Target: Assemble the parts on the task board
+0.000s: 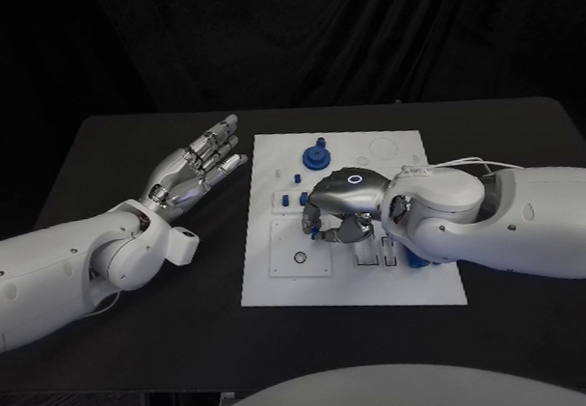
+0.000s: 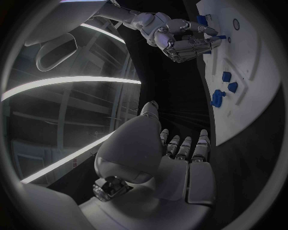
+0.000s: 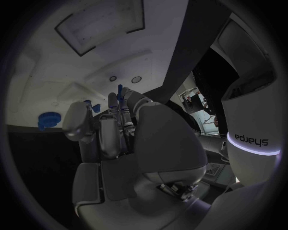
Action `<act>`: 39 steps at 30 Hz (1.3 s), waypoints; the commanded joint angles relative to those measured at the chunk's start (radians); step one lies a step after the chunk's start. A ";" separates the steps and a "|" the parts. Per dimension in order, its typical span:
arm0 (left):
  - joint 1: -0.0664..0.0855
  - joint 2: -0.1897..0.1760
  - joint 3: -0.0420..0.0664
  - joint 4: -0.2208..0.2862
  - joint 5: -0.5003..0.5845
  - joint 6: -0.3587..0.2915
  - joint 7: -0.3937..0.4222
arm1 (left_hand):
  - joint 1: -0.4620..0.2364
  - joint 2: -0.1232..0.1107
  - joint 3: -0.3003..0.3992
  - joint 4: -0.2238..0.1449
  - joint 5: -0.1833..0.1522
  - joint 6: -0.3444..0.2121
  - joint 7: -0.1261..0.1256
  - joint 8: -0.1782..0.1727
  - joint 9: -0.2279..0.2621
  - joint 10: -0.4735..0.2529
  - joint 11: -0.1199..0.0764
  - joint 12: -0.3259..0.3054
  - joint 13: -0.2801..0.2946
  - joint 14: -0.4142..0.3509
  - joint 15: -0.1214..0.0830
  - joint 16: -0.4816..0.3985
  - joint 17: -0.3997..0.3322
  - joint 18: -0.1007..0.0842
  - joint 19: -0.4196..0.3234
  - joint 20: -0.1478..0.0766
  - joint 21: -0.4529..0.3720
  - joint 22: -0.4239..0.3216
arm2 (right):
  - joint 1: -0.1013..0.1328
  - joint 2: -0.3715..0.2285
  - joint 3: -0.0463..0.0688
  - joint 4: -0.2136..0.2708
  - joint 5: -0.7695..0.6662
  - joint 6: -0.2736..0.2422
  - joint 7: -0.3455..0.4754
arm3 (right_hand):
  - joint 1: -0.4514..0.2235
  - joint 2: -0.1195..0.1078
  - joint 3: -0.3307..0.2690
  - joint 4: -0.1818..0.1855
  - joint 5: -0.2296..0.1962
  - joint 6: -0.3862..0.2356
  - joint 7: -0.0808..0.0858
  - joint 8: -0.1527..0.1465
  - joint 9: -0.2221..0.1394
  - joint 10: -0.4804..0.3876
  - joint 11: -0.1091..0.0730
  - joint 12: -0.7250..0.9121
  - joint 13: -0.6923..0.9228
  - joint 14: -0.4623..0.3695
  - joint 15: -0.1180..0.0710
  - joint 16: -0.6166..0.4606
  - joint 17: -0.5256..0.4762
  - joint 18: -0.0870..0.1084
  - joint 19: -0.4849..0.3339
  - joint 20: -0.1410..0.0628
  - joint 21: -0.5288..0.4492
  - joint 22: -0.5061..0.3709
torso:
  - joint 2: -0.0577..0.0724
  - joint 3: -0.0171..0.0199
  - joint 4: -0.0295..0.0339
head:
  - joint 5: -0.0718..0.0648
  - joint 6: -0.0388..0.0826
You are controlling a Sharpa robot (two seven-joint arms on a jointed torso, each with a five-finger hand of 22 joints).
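White board (image 1: 281,286) is lying mid-table, with the right hand (image 1: 338,210) hanging over its middle, fingers curling down around a small blue part (image 3: 119,89), probably to seat it. The left hand (image 1: 195,171) is waiting beside the board, fingers spread and holding nothing. I am counting one knobbed piece (image 1: 317,155), roughly four small pegs (image 1: 293,199) and another part (image 1: 416,263) under the right wrist.

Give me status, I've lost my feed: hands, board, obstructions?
Left hand open, off the task board. Right hand over board middle, pinching a small blue part. Nothing in the way.
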 commanded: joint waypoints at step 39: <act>-0.011 0.008 0.001 -0.007 0.002 0.022 0.063 | 0.022 0.010 0.009 -0.008 0.014 -0.002 0.013 0.002 0.001 -0.005 0.002 -0.003 -0.001 0.000 0.009 -0.004 -0.001 0.018 0.002 0.005 0.005 -0.002 | -0.005 0.002 0.001 -0.023 -0.069 0.007 -0.003 | 0.005 -0.009 0.001 -0.011 0.002 -0.008 0.000 -0.005 -0.002 0.009 0.005 -0.006 -0.002 0.000 0.000 -0.003 0.001 -0.012 -0.007 0.002 -0.002 0.144 | -0.002 -0.0007 -0.0009 | 0.000 0.000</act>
